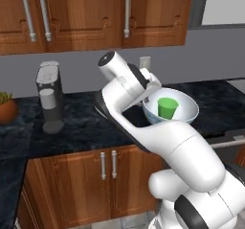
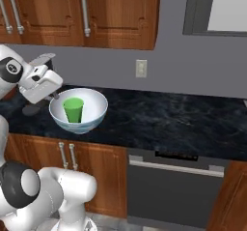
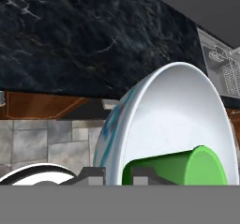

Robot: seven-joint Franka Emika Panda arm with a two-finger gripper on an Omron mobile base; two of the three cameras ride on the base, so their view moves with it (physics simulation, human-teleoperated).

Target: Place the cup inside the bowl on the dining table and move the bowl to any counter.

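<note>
The gripper (image 2: 57, 95) is closed narrowly on the left rim of the bowl (image 2: 91, 110); in the hand view its dark tips straddle that rim. The green cup (image 2: 73, 110) stands upright inside the bowl. The bowl is held in the air in front of the black marbled worktop (image 2: 169, 119). Farther left on the worktop stand a grey coffee machine (image 1: 50, 98) and a potted plant (image 1: 6, 107). Behind, wooden wall cabinets (image 1: 95, 12) hang above a wall socket (image 2: 141, 68).

One cup (image 2: 73, 110), one bowl (image 2: 91, 110), one coffee machine (image 1: 50, 98), one wall outlet (image 2: 141, 68)
</note>
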